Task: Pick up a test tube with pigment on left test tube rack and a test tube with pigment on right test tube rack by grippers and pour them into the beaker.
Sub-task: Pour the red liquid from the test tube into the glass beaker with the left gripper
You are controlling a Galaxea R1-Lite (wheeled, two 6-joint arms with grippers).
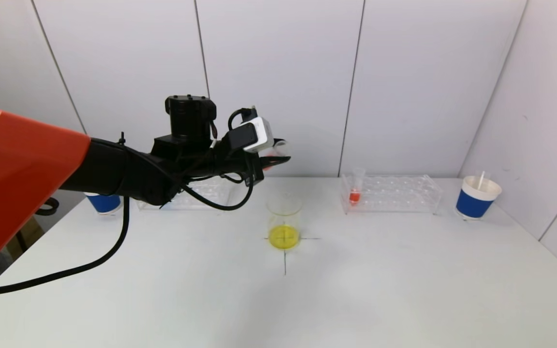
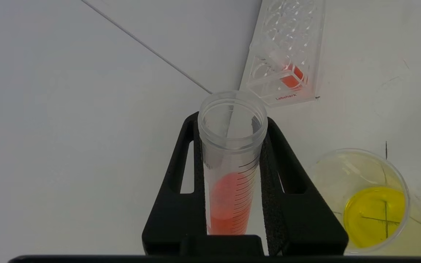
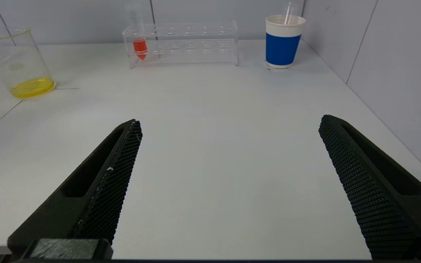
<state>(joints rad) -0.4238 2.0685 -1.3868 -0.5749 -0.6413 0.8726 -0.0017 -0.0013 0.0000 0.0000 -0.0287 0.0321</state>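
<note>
Now | left end effector (image 2: 232,146) clamps test tube (image 2: 230,175) | above beaker (image 1: 284,221)

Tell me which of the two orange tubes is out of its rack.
The tube clamped in the left pincer, raised near the beaker. The other tube stands in the right rack.

Beaker (image 1: 284,222) at table (image 1: 380,290) centre, on a drawn cross. Far left: a rack (image 1: 211,193) with a cup (image 1: 104,203) further left; far right: a second rack (image 1: 389,194) with one tube (image 1: 355,186) in its left end and a cup (image 1: 476,197) further right. Left gripper (image 1: 271,162) holds a tube (image 2: 232,164) above the table, just far-left of the beaker; right gripper (image 3: 228,153) hangs over the near right table.
</note>
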